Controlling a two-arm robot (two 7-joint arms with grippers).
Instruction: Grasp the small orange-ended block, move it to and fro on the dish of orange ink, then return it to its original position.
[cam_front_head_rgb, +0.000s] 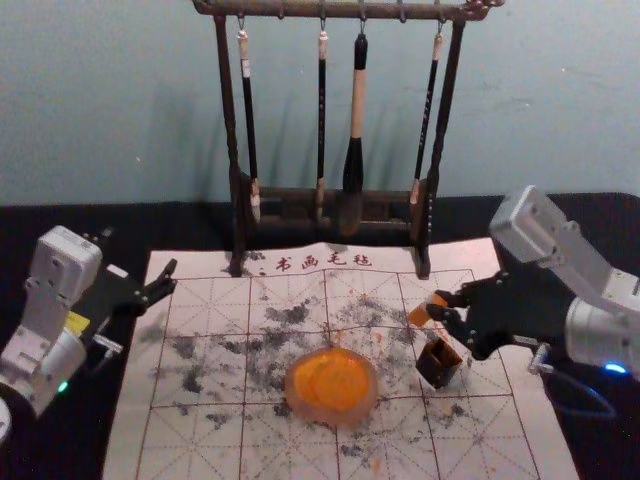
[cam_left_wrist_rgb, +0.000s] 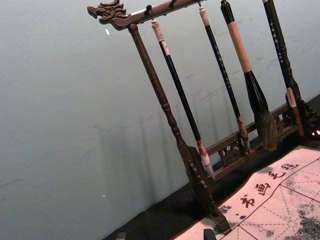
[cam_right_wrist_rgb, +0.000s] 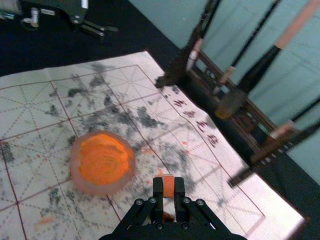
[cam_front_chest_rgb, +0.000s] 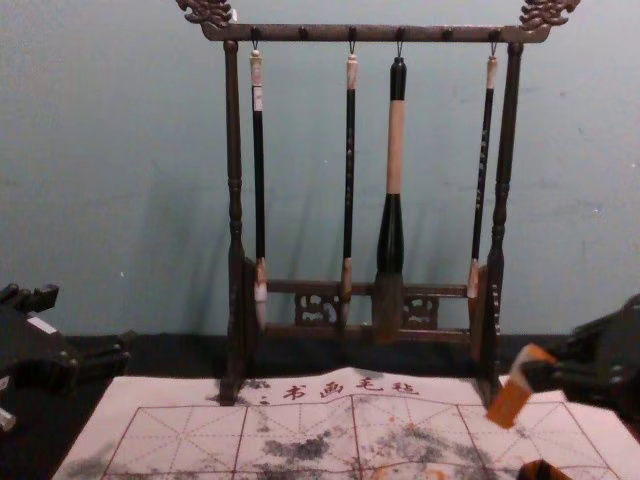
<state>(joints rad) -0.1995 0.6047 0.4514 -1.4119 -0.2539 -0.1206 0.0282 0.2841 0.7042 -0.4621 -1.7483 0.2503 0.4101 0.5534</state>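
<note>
We have the orange-ended block (cam_front_head_rgb: 426, 311) pinched in our right hand (cam_front_head_rgb: 439, 305).
In the head view, we see the block right of centre, to the upper right of the orange ink dish (cam_front_head_rgb: 332, 387) and apart from it, with a small dark box (cam_front_head_rgb: 437, 364) just below it in the frame. The chest view gives us the block tilted at the lower right, and our right wrist view shows its orange end between the two fingertips. Our left hand (cam_front_head_rgb: 138, 251) is at the left of the head view, its fingers spread. The dish sits on the marked felt sheet (cam_front_head_rgb: 205, 425), which lies on the black surface (cam_front_head_rgb: 60, 222); behind, we see four brushes (cam_front_head_rgb: 357, 110) hanging from the dark wooden rack (cam_front_head_rgb: 228, 110).
</note>
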